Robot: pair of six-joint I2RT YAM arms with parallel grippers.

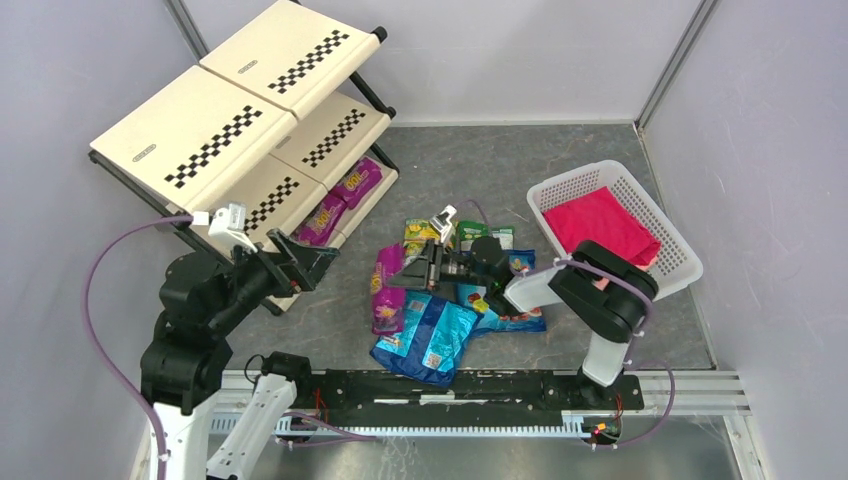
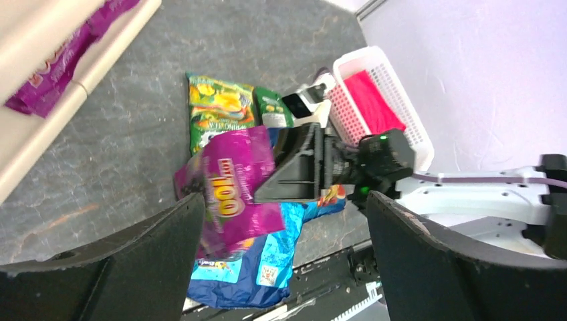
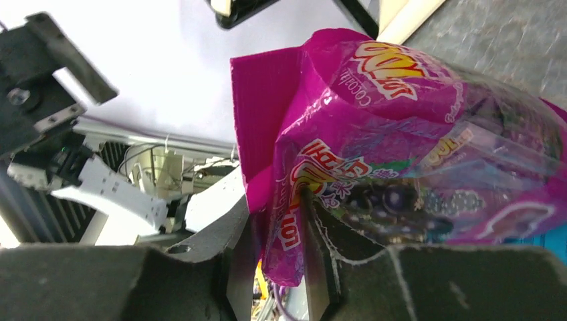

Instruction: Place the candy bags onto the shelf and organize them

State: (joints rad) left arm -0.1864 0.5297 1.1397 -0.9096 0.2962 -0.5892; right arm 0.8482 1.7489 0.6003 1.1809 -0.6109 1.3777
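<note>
The shelf (image 1: 215, 140) stands at the far left, with two magenta candy bags (image 1: 340, 200) lying on its lowest tier. More candy bags lie on the floor in the middle: green ones (image 1: 420, 235) and blue ones (image 1: 430, 338). A magenta grape bag (image 1: 386, 290) is held up above them, and my right gripper (image 1: 405, 272) is shut on its edge. The right wrist view shows that bag (image 3: 401, 134) pinched between the fingers of the right gripper (image 3: 275, 200). My left gripper (image 1: 318, 258) hangs open and empty beside the shelf's bottom tier. From the left wrist, the left gripper (image 2: 284, 200) looks toward the held bag (image 2: 234, 180).
A white lattice basket (image 1: 655, 215) holding a pink-red cloth (image 1: 600, 225) stands at the right. Grey walls close in on both sides and at the back. The black rail (image 1: 450, 385) carrying the arm bases runs along the near edge.
</note>
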